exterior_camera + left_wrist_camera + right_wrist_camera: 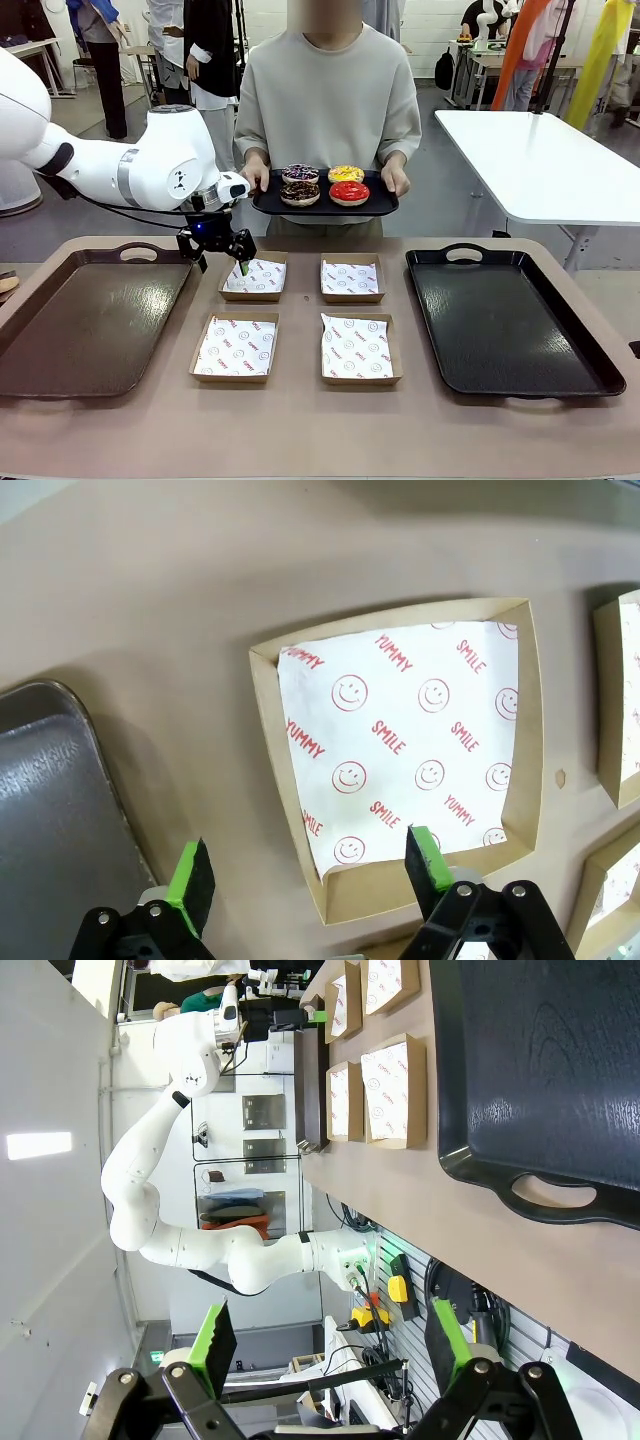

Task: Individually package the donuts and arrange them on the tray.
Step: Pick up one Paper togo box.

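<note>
Because each donut needs its own box, four open paper boxes (296, 314) lined with smiley paper sit in a square in the middle of the worktop (300, 430). A brown tray (90, 320) lies at 9 o'clock and a big black tray (510, 320) at 3 o'clock, both bare, likely for the packed donuts. The four donuts (323, 184) are not on the worktop yet. At 12 o'clock a person holds them on a small black tray (270, 207), a hand (253, 177) on each end, level so nothing slides. The left arm reaches in from 9 o'clock and bends down, so the left gripper (222, 262) hangs just above the 11 o'clock box (400, 750), jaws wide and holding nothing. The right gripper (330, 1335) seems to sit off the worktop near 4 o'clock, rolled sideways, jaws wide and bare too.
</note>
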{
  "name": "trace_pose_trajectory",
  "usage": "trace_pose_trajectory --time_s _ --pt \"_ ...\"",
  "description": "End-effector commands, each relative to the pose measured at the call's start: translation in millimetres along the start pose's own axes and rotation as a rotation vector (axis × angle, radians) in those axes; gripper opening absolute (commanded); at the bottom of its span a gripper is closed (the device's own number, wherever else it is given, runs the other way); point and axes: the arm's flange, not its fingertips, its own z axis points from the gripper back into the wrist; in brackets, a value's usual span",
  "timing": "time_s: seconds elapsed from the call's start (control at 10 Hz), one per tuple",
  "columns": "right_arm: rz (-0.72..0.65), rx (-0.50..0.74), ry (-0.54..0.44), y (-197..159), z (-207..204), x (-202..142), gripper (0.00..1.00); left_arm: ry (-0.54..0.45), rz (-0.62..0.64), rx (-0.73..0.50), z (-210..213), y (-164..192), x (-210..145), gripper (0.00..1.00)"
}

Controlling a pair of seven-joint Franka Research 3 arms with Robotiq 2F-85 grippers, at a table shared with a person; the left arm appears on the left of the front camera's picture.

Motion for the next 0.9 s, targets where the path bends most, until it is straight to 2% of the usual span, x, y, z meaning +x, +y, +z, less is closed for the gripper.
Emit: trace_pose_trajectory --time_s 0.0,0.5,0.6,0.7,0.8 --pt "0.001 0.007 0.002 1 0 0 1.00 -0.019 0.033 0.078 2 -10 13 1.00" --pt "0.001 0.007 0.002 1 0 0 1.00 0.019 0.139 0.076 -18 -2 37 1.00" --pt "0.001 0.007 0.002 1 0 0 1.00 0.010 0.134 0.063 -19 -2 38 0.84" --pt "0.001 0.007 0.002 1 0 0 1.00 0.007 0.133 0.061 -18 -2 38 0.43" --pt "0.001 0.007 0.002 1 0 0 1.00 0.006 0.137 0.060 -15 -2 38 0.27"
